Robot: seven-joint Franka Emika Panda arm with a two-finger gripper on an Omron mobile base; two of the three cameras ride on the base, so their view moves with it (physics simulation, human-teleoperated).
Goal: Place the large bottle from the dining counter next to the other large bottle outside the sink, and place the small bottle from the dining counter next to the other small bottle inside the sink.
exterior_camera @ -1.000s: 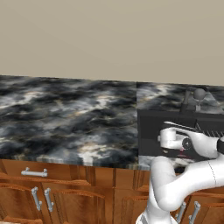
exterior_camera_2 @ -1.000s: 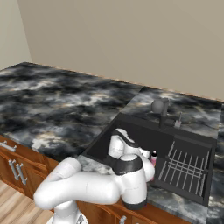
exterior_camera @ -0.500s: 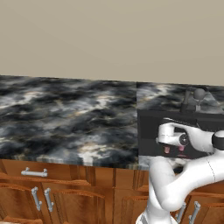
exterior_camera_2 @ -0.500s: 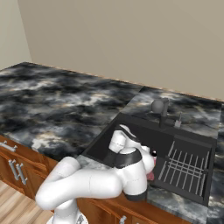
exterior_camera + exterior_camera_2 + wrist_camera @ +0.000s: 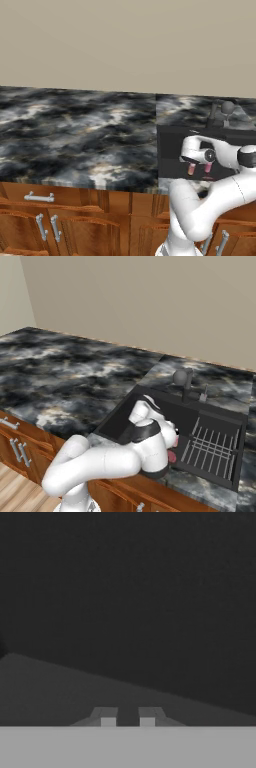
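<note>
1. Our pincer (image 5: 127,717) is down inside the sink (image 5: 169,145), at the end of an arm that is folded low over the basin's front edge.
2. In the hand view its two tips stand close together with only a narrow slit between them. We see nothing caught in that slit, so we call the pincer narrow and empty.
3. Straight ahead of the tips there is only the dark inner wall of the basin, and a paler grey plane slopes beneath them.
4. In the left base view two tiny pink bottles stand upright just under the hand. The first small bottle (image 5: 191,169) and the second small bottle (image 5: 207,167) are side by side with a small gap between them.
5. We cannot tell which of these two came from the dining counter, nor whether either touches the pincer, because the hand's white shell covers their tops.
6. In the right base view a pink patch shows close beside the wrist, between it and the metal rack (image 5: 210,448).
7. The rack lies in the basin on the far side of the pincer from the marbled counter (image 5: 75,140).
8. The grey faucet (image 5: 226,111) rises beyond the pincer, at the back rim of the sink.
9. Wooden cabinet doors (image 5: 75,225) with metal handles sit below the counter, well to the side of the pincer.
</note>
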